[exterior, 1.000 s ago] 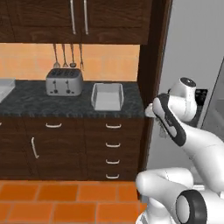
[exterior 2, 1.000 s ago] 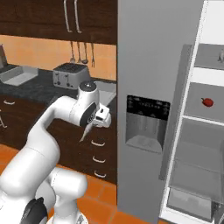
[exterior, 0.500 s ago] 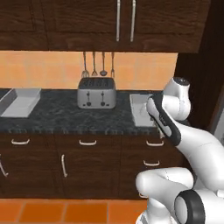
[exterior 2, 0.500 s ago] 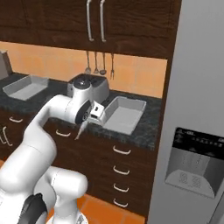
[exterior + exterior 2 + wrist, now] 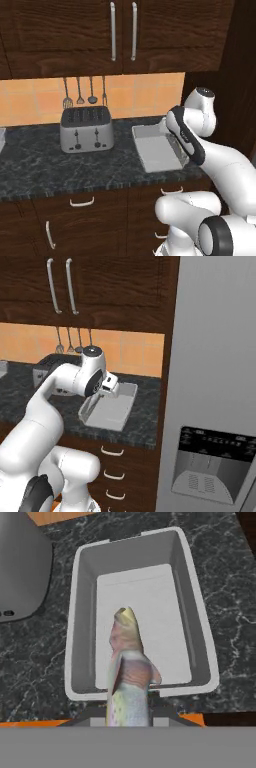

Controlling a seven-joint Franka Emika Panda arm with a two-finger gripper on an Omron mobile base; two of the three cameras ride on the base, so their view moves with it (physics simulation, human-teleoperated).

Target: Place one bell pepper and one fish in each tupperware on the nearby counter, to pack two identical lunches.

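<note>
A: Since half a second ago both base views have slid along the cabinets. That is the base driving, not the things shifting: the toaster (image 5: 86, 129) now sits left of centre in the left base view, and the tupperware (image 5: 155, 148) is right in front of the arm.

B: And the gripper (image 5: 129, 704)?

A: In the hand view it looks down into the tub with the fish (image 5: 128, 672) rising from between its fingers. The fingertips themselves are mostly hidden behind the fish, but they are closed against its body.

B: Where is the fish relative to the tupperware (image 5: 140, 612)?

A: It is over the near wall, its head pointing in over the pale floor of the tub. I cannot tell whether it touches the tub.

B: What is around it?

A: The tupperware (image 5: 109, 410) rests on the counter (image 5: 40, 165), speckled black stone. The toaster stands just beside it on the left, and utensils (image 5: 85, 92) hang on the orange tiled wall behind. In the right base view the grey fridge (image 5: 215, 406) stands at the right.
</note>
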